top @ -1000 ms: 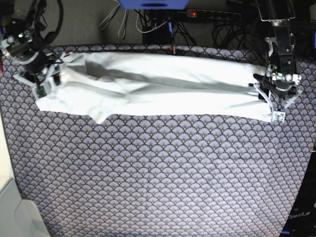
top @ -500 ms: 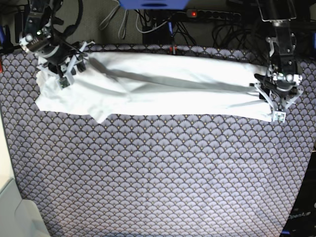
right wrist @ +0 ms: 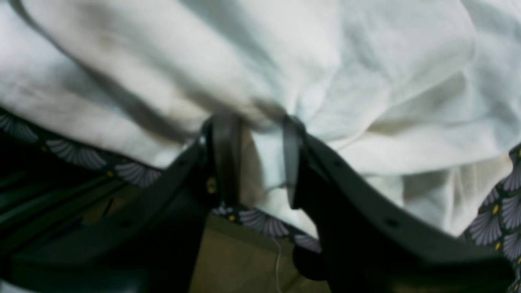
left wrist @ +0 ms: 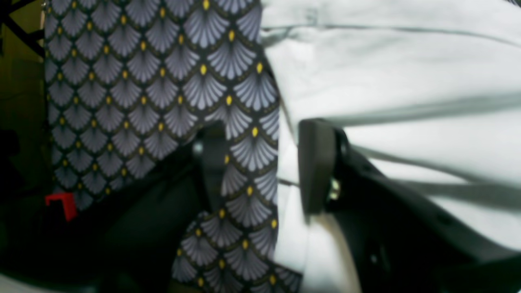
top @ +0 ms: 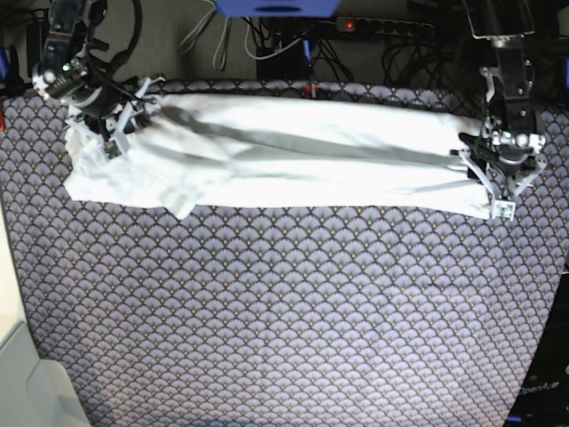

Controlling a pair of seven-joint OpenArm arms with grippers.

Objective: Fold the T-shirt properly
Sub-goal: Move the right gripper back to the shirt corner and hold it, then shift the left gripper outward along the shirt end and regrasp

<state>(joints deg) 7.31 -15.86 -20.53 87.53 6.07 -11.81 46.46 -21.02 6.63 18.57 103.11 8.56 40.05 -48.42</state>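
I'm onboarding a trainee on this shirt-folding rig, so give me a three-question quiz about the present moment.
1. True or false: the T-shirt lies as a long band across the far part of the patterned table cover.
2. The right hand is: A) open above bare cover, B) part open over shirt fabric.
3. Fill in: the left hand straddles the shirt's ____.

Key: 1 true; 2 B; 3 edge.
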